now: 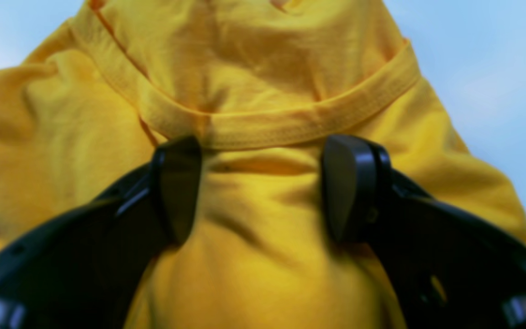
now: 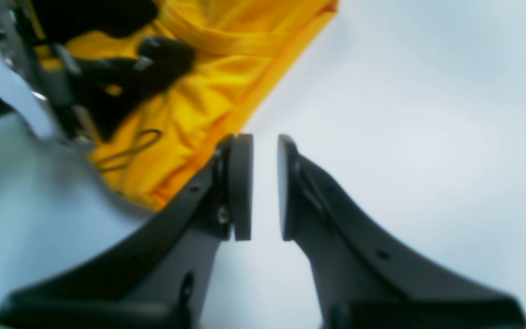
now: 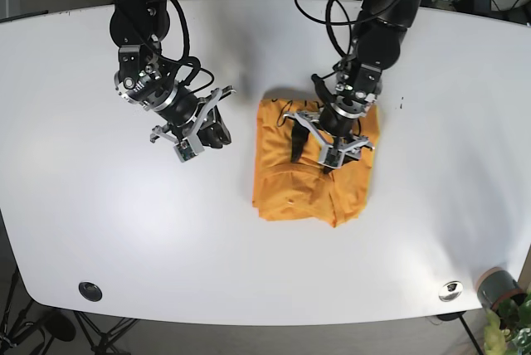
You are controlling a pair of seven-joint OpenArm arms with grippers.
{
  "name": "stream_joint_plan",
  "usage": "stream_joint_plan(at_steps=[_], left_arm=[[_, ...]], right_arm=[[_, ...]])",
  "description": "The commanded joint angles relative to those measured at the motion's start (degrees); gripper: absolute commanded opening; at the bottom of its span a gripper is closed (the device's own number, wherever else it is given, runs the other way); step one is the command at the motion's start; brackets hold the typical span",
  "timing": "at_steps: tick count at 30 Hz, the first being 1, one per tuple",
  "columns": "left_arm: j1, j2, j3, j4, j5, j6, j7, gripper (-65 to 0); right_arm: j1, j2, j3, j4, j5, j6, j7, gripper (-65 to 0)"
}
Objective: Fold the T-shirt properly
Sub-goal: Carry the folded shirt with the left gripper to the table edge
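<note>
On the white table, the folded yellow T-shirt lies beneath the left gripper, jaws wide apart, dragging it along; the right gripper, slightly parted, hovers empty beside it.

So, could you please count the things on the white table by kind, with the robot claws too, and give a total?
Yellow T-shirt: 1
Robot claws: 2, the left claw above the shirt and the right claw over bare table
Small round fittings near the table's front edge: 2, dark and silver
Total: 5
</note>
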Motion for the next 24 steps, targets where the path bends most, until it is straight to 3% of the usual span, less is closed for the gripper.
stream_joint_plan(at_steps=[1,8,24], left_arm=[[1.0,-4.2,-1.2,-1.2,-3.6,0.5,10.2,-25.4],[0.9,-12.1,-6.1,-1.4,-11.2,-4.9,13.2,-25.6],[0.5,-28.0,-12.0,-15.2,-11.8,-18.1,12.8,-25.6]], right_arm=[[0.7,0.1,0.1,1.3,1.1,0.26,1.4,-56.6],[0.7,0.1,1.6,1.3,1.1,0.17,1.4,-56.6],[0.4,0.0,1.7,2.5,1.1,-0.18,1.4,-56.8]])
